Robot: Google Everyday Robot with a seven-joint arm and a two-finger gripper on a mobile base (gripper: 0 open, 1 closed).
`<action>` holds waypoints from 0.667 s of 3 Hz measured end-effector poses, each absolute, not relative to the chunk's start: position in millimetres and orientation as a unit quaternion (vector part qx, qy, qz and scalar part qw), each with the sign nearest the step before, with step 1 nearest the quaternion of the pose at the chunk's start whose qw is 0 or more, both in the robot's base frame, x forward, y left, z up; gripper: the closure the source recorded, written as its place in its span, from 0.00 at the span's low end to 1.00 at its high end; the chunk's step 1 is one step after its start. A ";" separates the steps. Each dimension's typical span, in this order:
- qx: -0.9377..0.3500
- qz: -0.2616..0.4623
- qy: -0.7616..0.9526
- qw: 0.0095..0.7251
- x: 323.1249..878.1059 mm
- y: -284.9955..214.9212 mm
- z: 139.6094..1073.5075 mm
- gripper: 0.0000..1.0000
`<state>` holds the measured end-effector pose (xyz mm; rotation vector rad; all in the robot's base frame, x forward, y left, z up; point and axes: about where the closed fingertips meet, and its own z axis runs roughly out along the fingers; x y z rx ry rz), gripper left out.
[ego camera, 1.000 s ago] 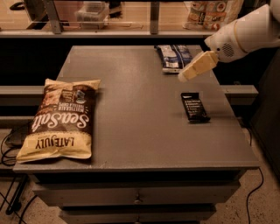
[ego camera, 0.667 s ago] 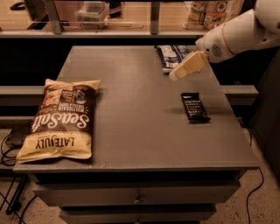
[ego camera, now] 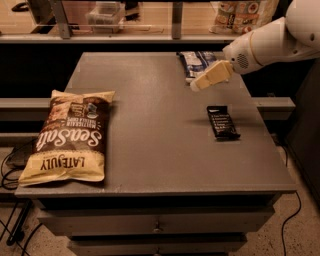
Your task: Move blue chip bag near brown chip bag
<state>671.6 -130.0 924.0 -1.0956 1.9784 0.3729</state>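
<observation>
The blue chip bag (ego camera: 195,63) lies flat at the far right of the grey table (ego camera: 160,145), dark blue with white patches. The brown chip bag (ego camera: 71,135) is large and puffy, with "Sea Salt" and "LATE JULY" lettering, and lies at the table's front left. My gripper (ego camera: 200,83) is cream-coloured and hangs from the white arm (ego camera: 270,42) that comes in from the upper right. It sits just in front of the blue bag's near edge and partly covers it.
A small black snack bar (ego camera: 223,122) lies on the right side of the table, in front of my gripper. A shelf with boxes (ego camera: 245,15) runs behind the table. Cables (ego camera: 12,165) hang at the left. Drawers (ego camera: 157,227) sit below the tabletop.
My arm and gripper have moved left and slightly toward the far edge, closing in on the blue chip bag. The bags and the snack bar have not moved.
</observation>
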 end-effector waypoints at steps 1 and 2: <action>-0.401 0.154 0.784 0.449 700.3 -136.3 920.4 0.00; -0.383 0.156 0.784 0.463 720.0 -142.2 916.8 0.00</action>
